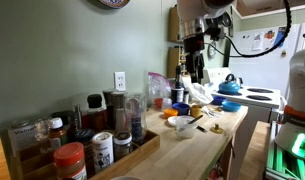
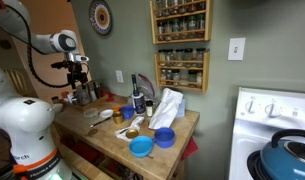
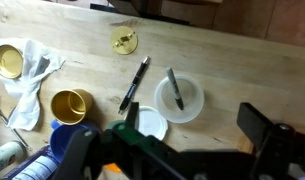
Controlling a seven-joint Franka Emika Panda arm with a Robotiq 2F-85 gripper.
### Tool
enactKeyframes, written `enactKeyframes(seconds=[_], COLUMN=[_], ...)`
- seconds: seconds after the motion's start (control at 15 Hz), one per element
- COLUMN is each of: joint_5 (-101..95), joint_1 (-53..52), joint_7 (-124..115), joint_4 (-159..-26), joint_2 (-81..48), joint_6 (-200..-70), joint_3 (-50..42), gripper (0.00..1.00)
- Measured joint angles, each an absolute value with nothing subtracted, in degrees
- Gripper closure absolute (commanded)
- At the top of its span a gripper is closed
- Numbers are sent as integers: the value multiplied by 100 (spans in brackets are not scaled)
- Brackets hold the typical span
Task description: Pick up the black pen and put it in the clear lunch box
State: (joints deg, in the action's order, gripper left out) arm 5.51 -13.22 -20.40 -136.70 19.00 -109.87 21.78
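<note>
Black pen (image 3: 134, 83): thin straight stick, lying flat on pale wood worktop (image 3: 232, 60), beside round white bowl (image 3: 191, 104).
End effector (image 3: 170, 148): dark fingers spread wide, holding nothing.

On the wooden table (image 3: 232, 65) lie a crumpled white cloth (image 3: 32, 75), an open gold can (image 3: 70, 104) and a small brass piece (image 3: 125, 41). Spice racks (image 2: 180, 20) hang on the wall; a blue kettle (image 2: 289, 155) sits on the stove (image 2: 262, 105).

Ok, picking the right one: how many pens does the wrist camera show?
2: a black pen on the counter, a second pen inside the round clear container; others may be hidden.
</note>
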Motion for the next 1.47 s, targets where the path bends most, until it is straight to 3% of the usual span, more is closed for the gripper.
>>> enactKeyframes(seconds=[0.33,1.0,1.47], joint_5=[-201,-505,292], joint_1=[-1181,-816,-784], joint_7=[-2918,-4456,-3232], joint_4=[-14393,-14608,-15136], joint_2=[1586,1340,533], joint_6=[-11673,-12308,-13794], joint_3=[2157,1946,1335], gripper=[0,0,0])
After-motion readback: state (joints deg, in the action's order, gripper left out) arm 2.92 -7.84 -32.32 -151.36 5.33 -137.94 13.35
